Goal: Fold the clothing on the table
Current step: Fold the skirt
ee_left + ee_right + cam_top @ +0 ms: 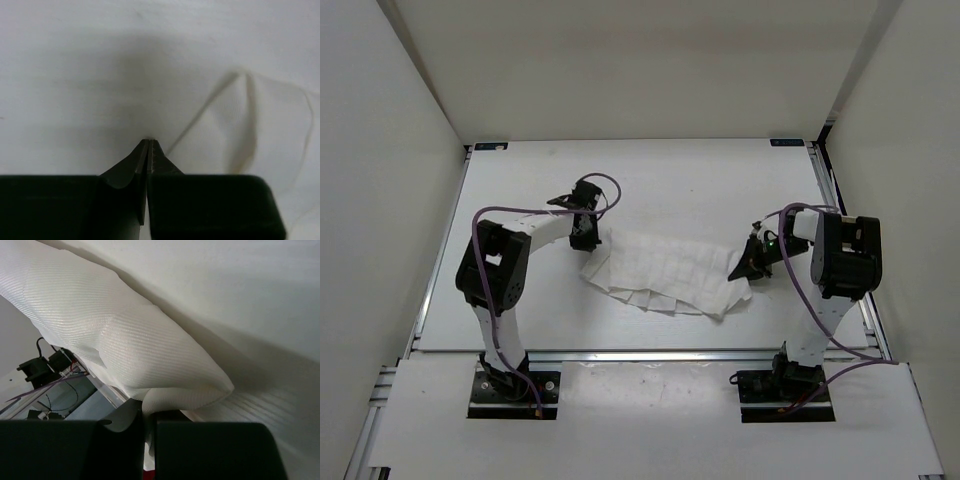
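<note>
The clothing (665,272), a wrinkled white sheet with grid creases, lies across the middle of the table (670,180). My left gripper (583,238) sits at its far left corner. In the left wrist view the jaws (149,142) are shut against the table. The clothing's (240,125) edge runs into the tips and puckers into a ridge beside them. My right gripper (748,262) is shut on the right edge. In the right wrist view the fabric (150,340) bulges out of the closed jaws (150,412), lifted off the table.
White walls (390,200) enclose the table on three sides. A silver rail (650,353) runs along the near edge, with both arm bases on the near side of it. Purple cables loop off each arm. The right arm's motor block (845,255) stands near the right rail.
</note>
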Motion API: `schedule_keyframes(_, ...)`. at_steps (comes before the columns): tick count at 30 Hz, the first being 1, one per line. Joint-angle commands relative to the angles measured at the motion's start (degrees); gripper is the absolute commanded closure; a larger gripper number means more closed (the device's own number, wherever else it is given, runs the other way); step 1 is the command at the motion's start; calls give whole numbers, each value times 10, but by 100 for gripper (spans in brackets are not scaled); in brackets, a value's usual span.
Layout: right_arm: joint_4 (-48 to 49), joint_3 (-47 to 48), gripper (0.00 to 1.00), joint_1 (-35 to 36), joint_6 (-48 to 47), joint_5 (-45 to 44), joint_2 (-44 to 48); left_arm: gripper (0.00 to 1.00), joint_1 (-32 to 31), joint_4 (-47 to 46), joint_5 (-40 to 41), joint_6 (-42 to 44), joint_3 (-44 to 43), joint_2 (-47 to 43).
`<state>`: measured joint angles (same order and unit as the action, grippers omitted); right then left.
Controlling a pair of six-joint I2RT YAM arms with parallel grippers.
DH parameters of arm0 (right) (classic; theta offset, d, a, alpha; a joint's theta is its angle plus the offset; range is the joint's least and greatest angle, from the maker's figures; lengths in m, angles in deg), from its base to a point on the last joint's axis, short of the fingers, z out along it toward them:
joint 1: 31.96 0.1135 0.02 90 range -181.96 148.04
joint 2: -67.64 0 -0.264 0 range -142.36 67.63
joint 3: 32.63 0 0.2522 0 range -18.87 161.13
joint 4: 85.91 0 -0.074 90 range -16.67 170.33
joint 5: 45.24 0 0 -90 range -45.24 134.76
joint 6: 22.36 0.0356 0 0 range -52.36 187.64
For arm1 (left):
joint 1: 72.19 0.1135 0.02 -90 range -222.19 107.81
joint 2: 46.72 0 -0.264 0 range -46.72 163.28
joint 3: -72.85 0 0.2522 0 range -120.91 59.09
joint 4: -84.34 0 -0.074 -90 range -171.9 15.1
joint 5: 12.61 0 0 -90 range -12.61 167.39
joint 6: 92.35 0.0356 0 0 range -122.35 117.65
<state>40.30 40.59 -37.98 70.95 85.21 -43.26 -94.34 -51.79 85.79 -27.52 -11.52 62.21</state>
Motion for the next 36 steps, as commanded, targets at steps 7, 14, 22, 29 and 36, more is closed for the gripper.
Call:
schedule_keyframes(7, -21, 50, 100, -22, -23, -19, -13, 90, -12, 35, -84, -8, 98, -92)
schedule_keyframes(14, -52, 89, 100, -14, -22, -47, 6, 91, -18, 12, -140, -37, 125, -111)
schedule_keyframes(22, -110, 179, 100, 20, -20, -59, -14, 91, -15, -8, -173, -57, 156, -124)
schedule_keyframes(29, -118, 251, 100, 126, 20, -35, 10, 91, -8, -17, -172, -52, 157, -129)
schedule_keyframes(36, -73, 301, 100, 199, 74, 51, 11, 90, 11, -21, -175, -43, 154, -131)
